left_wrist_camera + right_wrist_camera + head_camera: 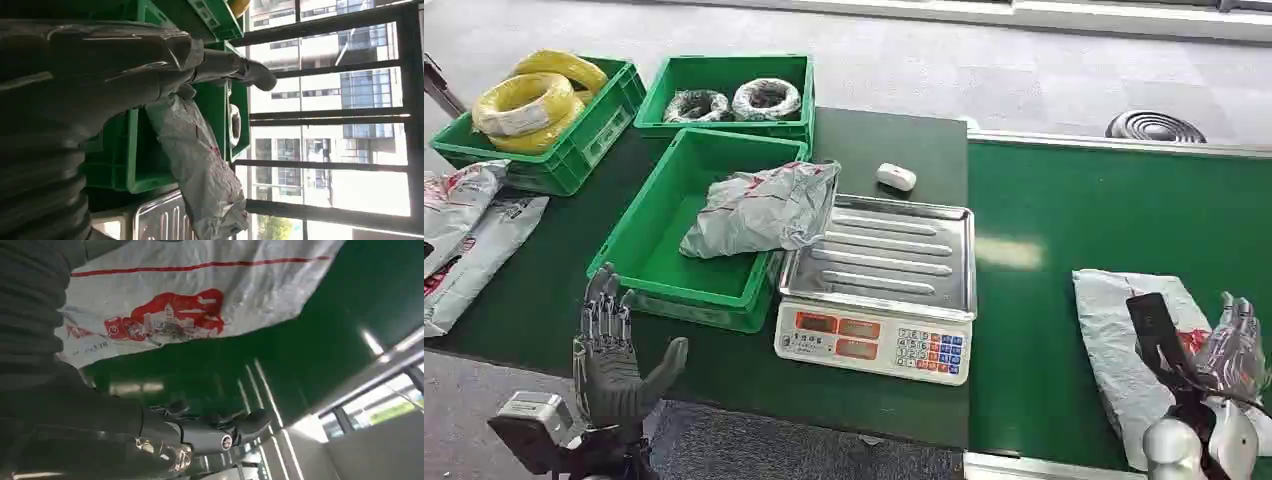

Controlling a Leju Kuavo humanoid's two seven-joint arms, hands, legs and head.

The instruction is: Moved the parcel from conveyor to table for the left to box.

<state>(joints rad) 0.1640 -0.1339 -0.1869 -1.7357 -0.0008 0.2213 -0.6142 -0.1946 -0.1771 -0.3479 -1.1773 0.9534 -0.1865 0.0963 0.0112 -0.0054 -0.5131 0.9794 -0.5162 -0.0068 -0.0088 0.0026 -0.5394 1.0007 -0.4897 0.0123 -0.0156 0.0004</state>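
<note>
Grey carpet runs across the top of the head view, and tall windows with buildings beyond show past the left wrist. Below that, a dark green table [544, 290] fills the left and centre, and a brighter green conveyor [1064, 300] takes the right.

By my reading the move has hardly begun. The parcel [1114, 340], a grey bag with a red print, lies flat on the conveyor at the lower right, not yet on the table. The right hand [1232, 350] hangs over its right edge; whether the fingers have closed on the bag I cannot tell. Left to do: grip, lift, carry it leftward and set it down.

The left hand [609, 360] waits at the lower left by the table's near edge, fingers spread and holding nothing.

At centre stands a scale [879, 275] with a bare steel tray. Just left of it a green crate [664, 270] holds another grey bag [764, 210] draped over its rim. Two more crates sit at the upper left, one with yellow coils [529, 100].
</note>
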